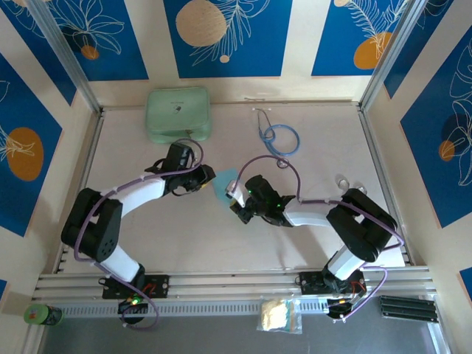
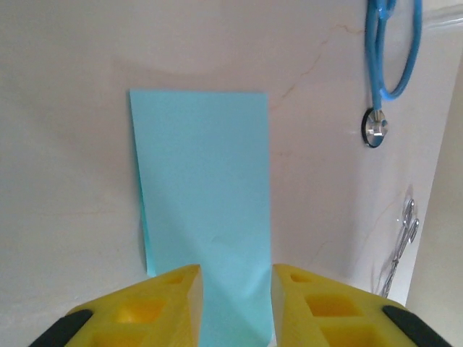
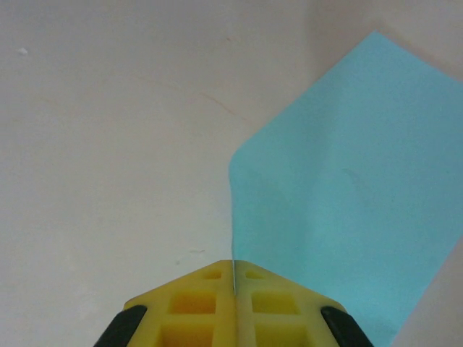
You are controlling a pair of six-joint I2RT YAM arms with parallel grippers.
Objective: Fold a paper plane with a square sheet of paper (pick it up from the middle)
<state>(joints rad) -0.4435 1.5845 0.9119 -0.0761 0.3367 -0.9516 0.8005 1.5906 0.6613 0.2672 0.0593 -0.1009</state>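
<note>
Light-blue sheet of paper, folded to a rectangle, at mid-desk between both hands. Right hand clenched on its edge; left hand released, fingers parted astride the sheet's near end.

White-black arms (purple cables), yellow fingers

One blue paper sheet, one green case, one stethoscope, two arms.

Overhead camera looks down; close wrist cameras share the paper.
</note>
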